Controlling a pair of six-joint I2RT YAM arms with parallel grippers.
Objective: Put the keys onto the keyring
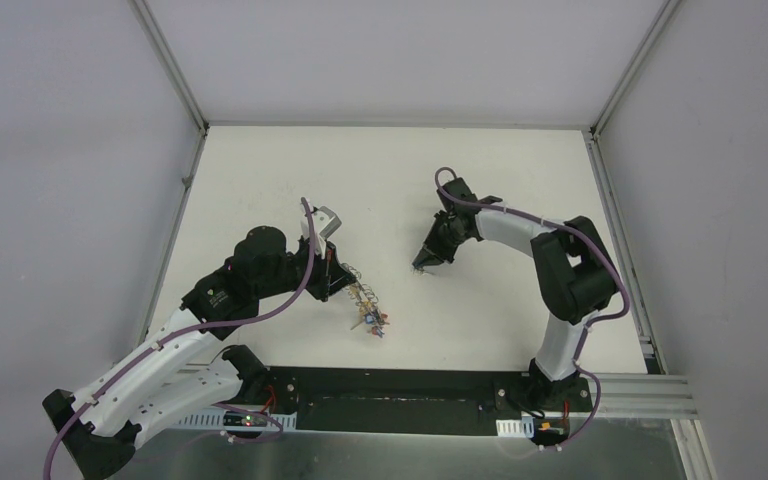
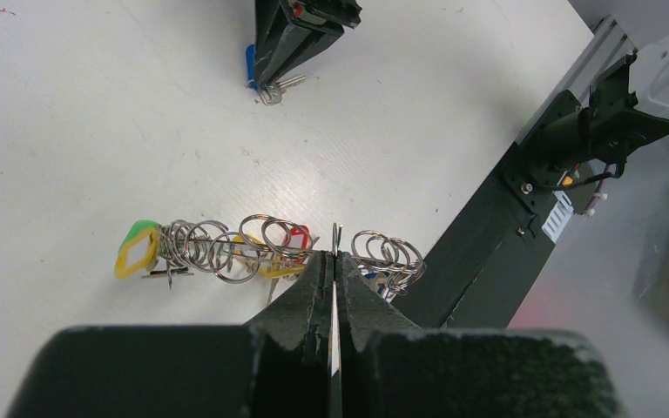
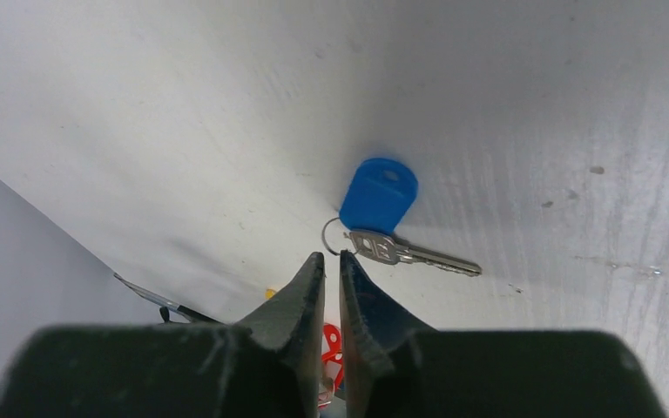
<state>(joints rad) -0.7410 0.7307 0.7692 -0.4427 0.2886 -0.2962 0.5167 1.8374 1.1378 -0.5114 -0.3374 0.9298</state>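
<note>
My left fingers (image 2: 327,261) are clamped on one loop of the keyring (image 2: 218,248). The keyring hangs in a row above the table (image 2: 96,104) with its coloured tags. I should hold that loop firm and steady so it does not twist.

My right fingers (image 3: 322,266) are nearly together, with only a thin slit. They sit right at the little ring of the blue key (image 3: 381,198). I cannot tell if they pinch it.

The blue key lies flat on the table, just past my right fingertips and well apart from the keyring. I think I must grab that little ring tight, lift slowly, and carry it over to the held loop.
</note>
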